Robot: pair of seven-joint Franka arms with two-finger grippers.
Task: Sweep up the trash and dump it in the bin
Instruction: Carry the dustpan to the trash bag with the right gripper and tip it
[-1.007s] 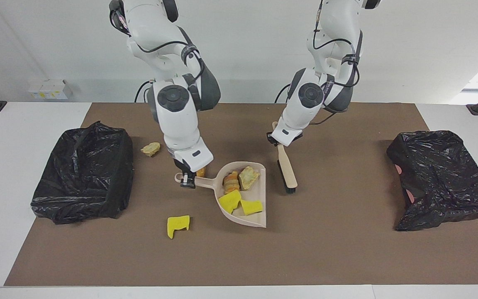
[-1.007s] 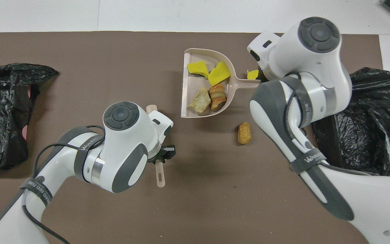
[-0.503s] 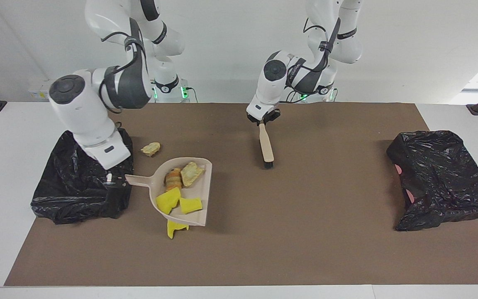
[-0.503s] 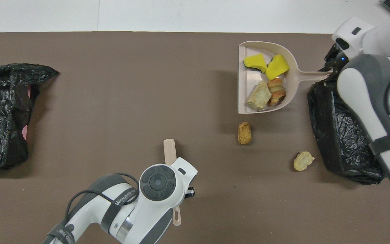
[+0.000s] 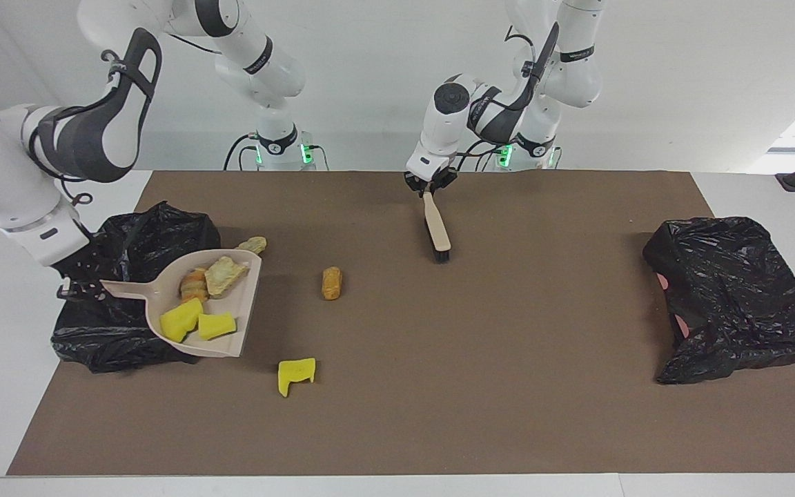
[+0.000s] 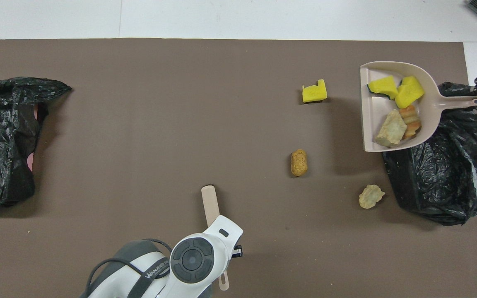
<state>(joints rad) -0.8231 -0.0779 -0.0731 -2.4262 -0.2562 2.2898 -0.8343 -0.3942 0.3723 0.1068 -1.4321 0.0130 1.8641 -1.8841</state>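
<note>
Right gripper (image 5: 66, 288): clenched on the dustpan (image 5: 221, 345) handle, lower left of the facing view, holding it over the bin (image 5: 132, 228), probably to tip it in.
Load: four scraps (image 5: 199, 304) in the pan; none dumped yet, by my reading.
Loose trash: yellow chunk (image 5: 296, 373), brown lump (image 5: 331, 283), pale lump (image 5: 252, 244) on the mat.
Left gripper (image 5: 429, 186): clamped on the brush (image 5: 437, 231), top centre, waiting with bristles down.
Hidden: bin interior; right arm cut off overhead; second bin (image 5: 735, 297) contents unseen.

Right claw (image 5: 66, 288) holds loaded dustpan (image 5: 246, 304) over bin (image 5: 128, 235).
</note>
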